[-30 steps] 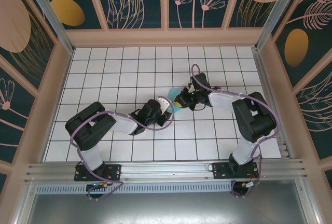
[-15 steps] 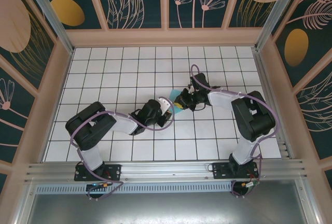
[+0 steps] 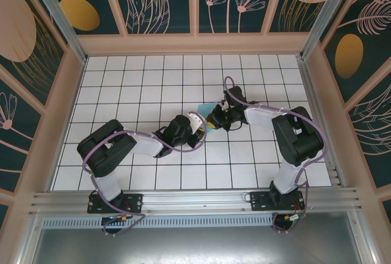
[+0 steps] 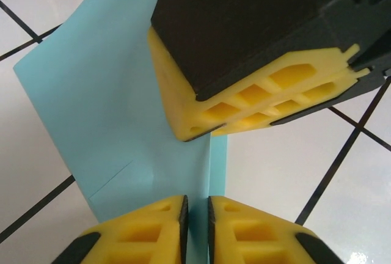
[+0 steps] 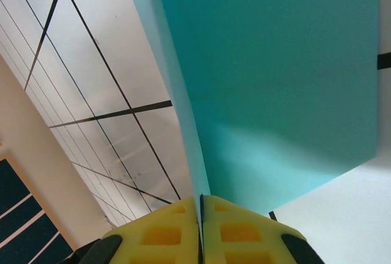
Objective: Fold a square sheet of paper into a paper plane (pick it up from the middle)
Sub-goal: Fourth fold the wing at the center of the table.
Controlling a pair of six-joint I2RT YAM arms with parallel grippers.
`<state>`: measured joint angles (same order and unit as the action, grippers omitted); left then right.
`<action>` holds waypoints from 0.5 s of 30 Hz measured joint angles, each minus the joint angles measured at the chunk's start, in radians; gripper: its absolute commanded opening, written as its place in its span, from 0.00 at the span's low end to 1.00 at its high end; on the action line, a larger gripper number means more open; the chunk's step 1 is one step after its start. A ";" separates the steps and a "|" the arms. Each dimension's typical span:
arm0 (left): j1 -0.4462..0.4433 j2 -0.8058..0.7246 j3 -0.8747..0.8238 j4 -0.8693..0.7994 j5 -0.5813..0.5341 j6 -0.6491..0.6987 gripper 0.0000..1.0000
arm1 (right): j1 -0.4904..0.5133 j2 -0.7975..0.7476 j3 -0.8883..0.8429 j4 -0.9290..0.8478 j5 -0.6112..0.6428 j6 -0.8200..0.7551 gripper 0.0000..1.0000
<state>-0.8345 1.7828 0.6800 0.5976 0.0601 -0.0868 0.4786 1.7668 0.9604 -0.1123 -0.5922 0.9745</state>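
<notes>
Paper-folding scene on a white tiled tabletop, seen from above, with 2 robot arms meeting at the centre. A light-blue sheet of paper sits between them, mostly hidden under the arms.

The right tool is clenched on the sheet, its 2 yellow fingers pressed together with the paper running up from the seam. The left tool sits just beside the right one. Its fingers are a narrow slit apart, with a raised fold of the sheet in the gap. Whether it already pinches the paper cannot be told.

The work looks like an early fold, likely the centre crease: the sheet is doubled but has no pointed dart shape. The next move probably calls for the left tool to grip the fold firmly. Both tools would then need to press it flat without tearing the thin paper.

The overhead view gives the arms' layout but very little of the paper. The left wrist view shows both tools close together on the sheet, plus a faint crease line. The right wrist view shows the paper rising from the fingers as 2 faces meeting at a sharp ridge.
</notes>
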 measured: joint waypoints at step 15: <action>0.000 0.000 0.007 -0.020 0.040 -0.073 0.02 | -0.073 -0.133 -0.049 0.022 0.030 -0.106 0.53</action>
<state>-0.8345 1.7832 0.6872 0.5777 0.1005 -0.1596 0.4057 1.6341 0.9115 -0.0902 -0.5621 0.8684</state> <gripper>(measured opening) 0.068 0.527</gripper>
